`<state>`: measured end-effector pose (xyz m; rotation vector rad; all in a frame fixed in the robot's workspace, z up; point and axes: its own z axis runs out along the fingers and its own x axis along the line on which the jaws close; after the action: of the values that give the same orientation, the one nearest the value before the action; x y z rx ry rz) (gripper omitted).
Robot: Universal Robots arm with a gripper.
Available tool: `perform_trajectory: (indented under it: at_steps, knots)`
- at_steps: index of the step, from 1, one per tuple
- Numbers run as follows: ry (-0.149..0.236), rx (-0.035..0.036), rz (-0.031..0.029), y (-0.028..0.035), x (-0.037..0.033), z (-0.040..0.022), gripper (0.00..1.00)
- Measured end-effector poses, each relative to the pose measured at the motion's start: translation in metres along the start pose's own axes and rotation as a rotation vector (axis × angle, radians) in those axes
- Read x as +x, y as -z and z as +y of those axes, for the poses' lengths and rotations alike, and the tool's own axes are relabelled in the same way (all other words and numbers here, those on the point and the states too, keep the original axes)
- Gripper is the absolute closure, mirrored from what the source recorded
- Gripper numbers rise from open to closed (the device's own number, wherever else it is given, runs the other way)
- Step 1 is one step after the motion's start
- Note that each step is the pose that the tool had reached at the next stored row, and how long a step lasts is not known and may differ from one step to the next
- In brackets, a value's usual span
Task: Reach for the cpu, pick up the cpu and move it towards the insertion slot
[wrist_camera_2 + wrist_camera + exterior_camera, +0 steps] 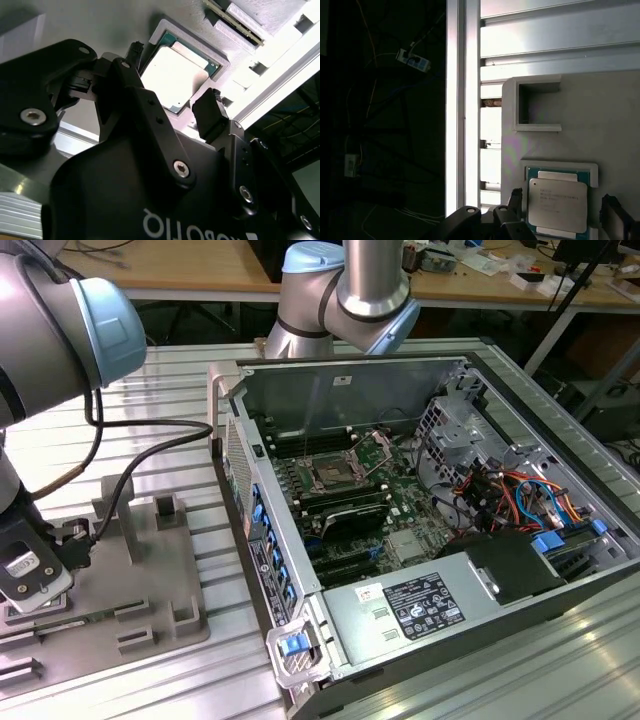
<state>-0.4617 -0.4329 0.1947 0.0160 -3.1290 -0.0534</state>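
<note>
Item: cpu [557, 205], seated flat in grey fixture [600, 115] recess, well apart from insertion slot [330, 476]. The end effector [174, 82] is open, fingers [212, 112] straddling it, not gripping. Handling advice: centre, descend squarely, close on opposite edges, lift level.

We're in a robotics lab here: a robot arm [372, 290] over a ribbed aluminium worktop [560, 660], an opened computer case [340, 390] on it, wooden benches [170, 270] behind strewn with cables and parts.
</note>
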Motion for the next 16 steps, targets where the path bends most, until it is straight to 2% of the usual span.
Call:
perform_trajectory:
  at_steps: [3,6,7,8,16]
  knots:
    - [0.0,0.0,0.0009,-0.0038,0.0,-0.0001,0.31]
    - [0.0,0.0,0.001,-0.004,-0.0001,-0.0002,0.31]
    - [0.0,-0.0001,0.0009,-0.0041,-0.0001,-0.0002,0.33]
    - [0.0,0.0,0.0009,-0.0041,-0.0001,-0.0002,0.4]
    - [0.0,-0.0001,0.0009,-0.0043,-0.0001,-0.0002,0.39]
